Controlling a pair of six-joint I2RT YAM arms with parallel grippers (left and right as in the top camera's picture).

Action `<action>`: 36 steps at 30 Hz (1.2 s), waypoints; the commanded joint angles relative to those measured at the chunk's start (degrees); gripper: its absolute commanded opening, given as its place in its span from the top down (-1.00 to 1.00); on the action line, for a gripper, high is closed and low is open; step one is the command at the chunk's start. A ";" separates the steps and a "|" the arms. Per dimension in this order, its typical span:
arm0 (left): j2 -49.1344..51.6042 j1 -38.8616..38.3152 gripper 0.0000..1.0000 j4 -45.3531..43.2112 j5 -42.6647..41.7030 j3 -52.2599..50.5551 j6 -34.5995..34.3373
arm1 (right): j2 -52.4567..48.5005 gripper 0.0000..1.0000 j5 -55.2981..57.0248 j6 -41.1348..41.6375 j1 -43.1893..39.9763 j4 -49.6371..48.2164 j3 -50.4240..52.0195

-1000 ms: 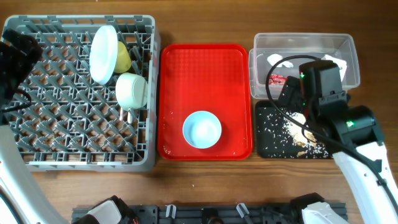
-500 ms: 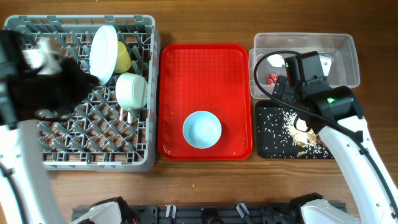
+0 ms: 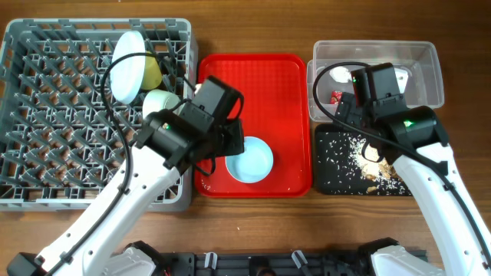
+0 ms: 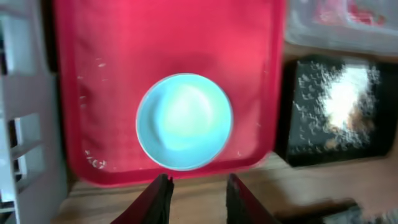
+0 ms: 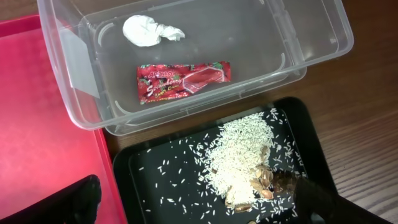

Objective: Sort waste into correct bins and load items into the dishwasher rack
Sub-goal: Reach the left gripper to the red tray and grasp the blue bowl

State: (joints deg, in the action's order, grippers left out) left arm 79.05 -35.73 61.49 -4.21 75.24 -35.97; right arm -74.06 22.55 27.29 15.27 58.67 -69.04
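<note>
Left arm (image 3: 180, 134) swung over blue bowl (image 4: 184, 121), jaws parted

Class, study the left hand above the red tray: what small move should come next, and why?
Probably lower the open left hand onto the rim of the pale blue round bowl. It lies alone on the red plastic serving tray, close to that hand, not yet in the grey pegged rack.
</note>
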 commanded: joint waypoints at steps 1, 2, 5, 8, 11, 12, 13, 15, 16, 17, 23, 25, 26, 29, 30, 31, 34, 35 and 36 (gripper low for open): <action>0.39 -2.27 0.33 -2.84 8.20 -10.47 -8.26 | -0.63 -1.00 -0.13 -0.28 -0.17 -1.22 0.09; 0.50 -2.40 0.30 -5.73 8.13 -14.32 -8.26 | -0.63 -0.99 -0.13 -0.28 -0.17 -1.22 0.09; 0.63 -2.40 0.22 -15.91 8.17 -23.39 -8.24 | -0.63 -0.99 -0.15 -0.28 -0.17 -1.22 0.09; 0.76 -2.43 0.24 -22.64 8.15 -26.95 -8.26 | -0.63 -1.00 -0.13 -0.28 -0.20 -1.20 0.09; 2.23 -2.43 0.30 -24.65 8.17 -27.78 -8.26 | -0.63 -0.99 -0.15 -0.28 -0.17 -1.22 0.09; 3.69 -2.43 0.35 -25.40 8.13 -27.78 -8.26 | -0.63 -0.99 -0.13 -0.28 -0.17 -1.22 0.09; 4.96 -2.43 0.37 -25.75 8.13 -27.78 -8.26 | -0.63 -1.00 -0.15 -0.28 -0.17 -1.22 0.09; 7.50 -2.43 0.46 -25.99 7.32 -27.78 -8.28 | -0.63 -1.00 -0.15 -0.28 -0.20 -1.22 0.09; 8.74 -2.43 0.53 -26.18 6.19 -27.78 -8.28 | -0.63 -0.99 -0.13 -0.28 -0.20 -1.22 0.09; 8.85 -2.40 0.60 -26.16 6.25 -27.78 -8.24 | -0.63 -1.00 -0.15 -0.28 -0.17 -1.22 0.09; 8.26 -2.36 0.51 -26.64 7.32 -26.67 -8.20 | -1.18 -1.00 -0.13 -0.28 -0.17 -1.44 0.09; 7.93 -2.36 0.56 -26.62 7.32 -25.62 -8.20 | -1.22 -0.99 -0.15 -0.28 -0.17 -1.44 0.09; 7.32 -2.36 0.64 -26.62 7.32 -25.31 -8.20 | -1.22 -0.99 -0.15 -0.28 -0.17 -1.44 0.09; 7.23 -2.36 0.74 -26.49 7.28 -25.31 -8.20 | -1.22 -0.99 -0.13 -0.28 -0.17 -1.44 0.09; 7.23 -2.36 0.78 -26.38 7.30 -25.31 -8.22 | -1.22 -0.99 -0.13 -0.28 -0.17 -1.46 0.09; 7.26 -2.36 0.85 -26.16 7.30 -25.31 -8.20 | -1.22 -1.00 -0.13 -0.28 -0.17 -1.46 0.09; 7.17 -2.40 0.92 -26.14 7.28 -25.31 -8.20 | -1.25 -0.99 -0.15 -0.28 -0.20 -1.46 0.09; 6.91 -2.36 0.92 -26.27 7.34 -25.18 -8.02 | -1.22 -0.99 -0.13 -0.28 -0.17 -1.46 0.09; 6.03 -2.16 0.92 -25.97 7.34 -24.24 -7.23 | -1.25 -0.99 -0.13 -0.28 -0.17 -1.46 0.09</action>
State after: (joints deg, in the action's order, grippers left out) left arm 87.42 -37.89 35.33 2.52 48.82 -44.05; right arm -74.81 22.52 27.29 15.27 57.41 -69.04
